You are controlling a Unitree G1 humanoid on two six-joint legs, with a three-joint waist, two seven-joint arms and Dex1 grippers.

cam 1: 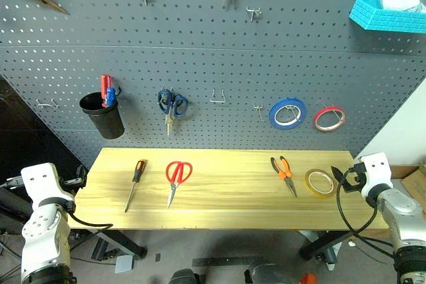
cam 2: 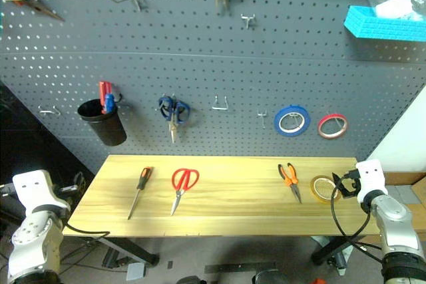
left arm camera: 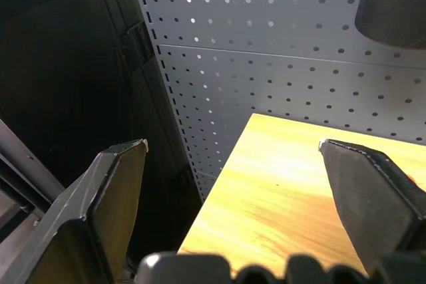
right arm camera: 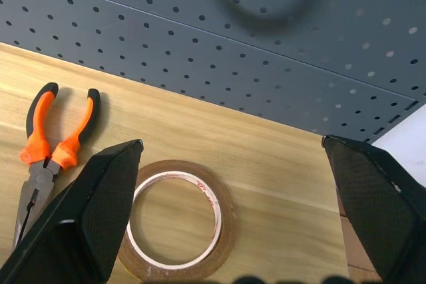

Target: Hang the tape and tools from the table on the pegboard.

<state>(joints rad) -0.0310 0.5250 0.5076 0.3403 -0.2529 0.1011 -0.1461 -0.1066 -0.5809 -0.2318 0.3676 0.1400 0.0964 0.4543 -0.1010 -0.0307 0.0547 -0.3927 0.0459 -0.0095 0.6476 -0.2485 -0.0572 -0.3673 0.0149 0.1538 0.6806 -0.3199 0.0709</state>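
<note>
All four of the task's things lie flat on the light wooden table (cam 1: 226, 197), below the dark grey pegboard (cam 1: 219, 64): from the robot's left to its right, the slim orange-and-black screwdriver (cam 1: 135, 183), the red-handled scissors (cam 1: 176, 179), the orange-and-black pliers (cam 1: 284, 173) and, just beside them near the table's right end, the yellow-amber tape ring (cam 1: 320, 182). The right gripper (right arm camera: 233, 217) hovers at that right end with its black fingers spread wide and nothing between them, and its wrist view looks down on the tape and the pliers' handles. The left gripper (left arm camera: 233, 211) is likewise released and empty, off the table's left corner. The tape looks light and stiff enough to keep its round shape, though a thin ring lying flat offers little to pinch; probably the best hold is across the band, one finger inside the hole and one outside, so the open centre stays free to slip over a hook. The pliers seem the heaviest piece, best taken by the grippy handles; the scissors by the handle loops, which would then catch a peg; the screwdriver by its handle, since the smooth shaft may slide.
</note>
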